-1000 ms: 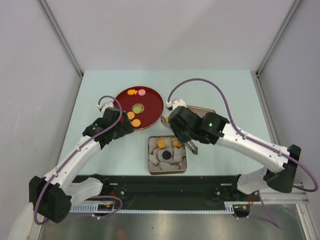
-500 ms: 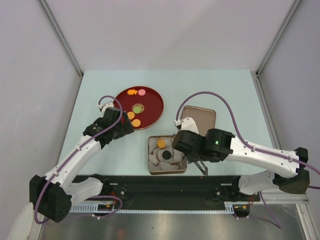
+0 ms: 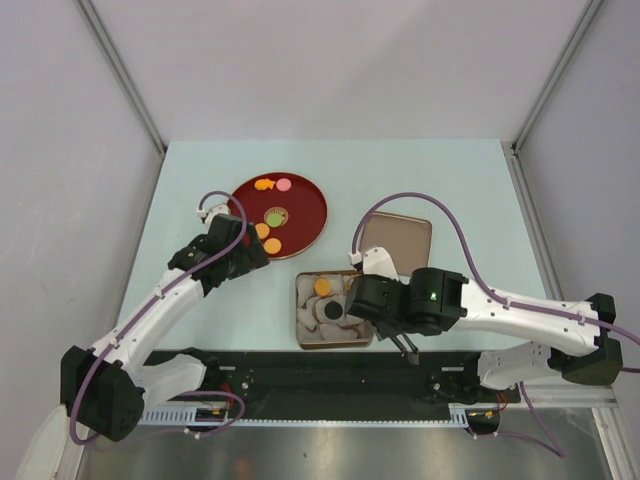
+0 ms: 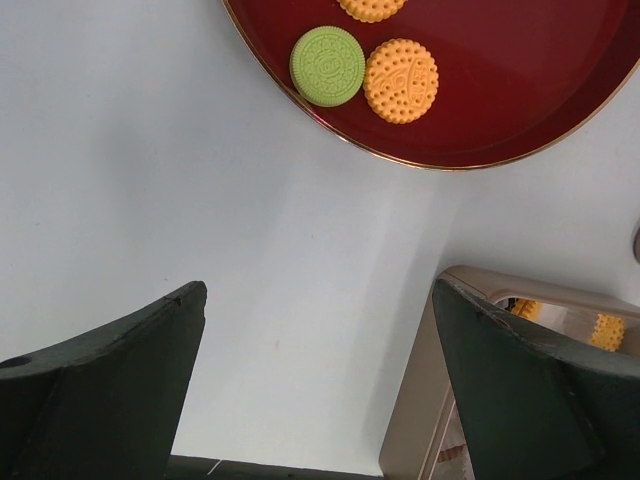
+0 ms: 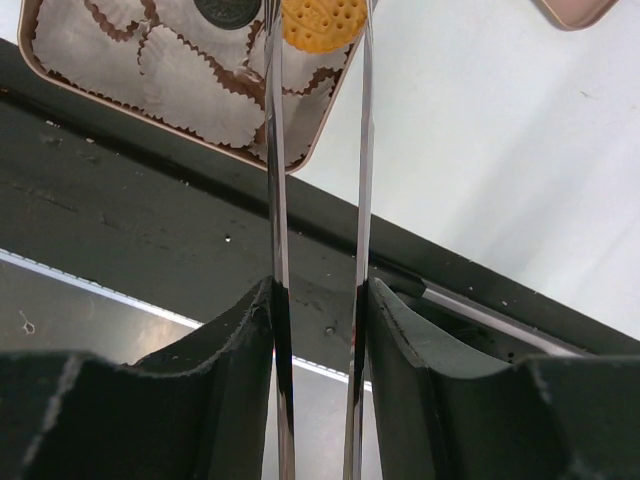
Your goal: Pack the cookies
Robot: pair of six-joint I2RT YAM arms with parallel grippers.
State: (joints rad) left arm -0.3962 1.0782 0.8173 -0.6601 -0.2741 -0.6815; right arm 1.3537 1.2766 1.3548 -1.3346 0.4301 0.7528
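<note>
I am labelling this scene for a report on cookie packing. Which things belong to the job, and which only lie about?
Job: the cookies on the red plate; the tin with paper cups, an orange cookie and a dark cookie inside.
Lying about: the flat lid beside the tin, likely needed later.

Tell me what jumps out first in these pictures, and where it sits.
The red plate stands out at far left, dotted with orange, green and pink cookies. Nearer, at centre, sits a tin lined with white paper cups. The right hand is over the tin's right side, with an orange cookie showing between its thin fingers.
</note>
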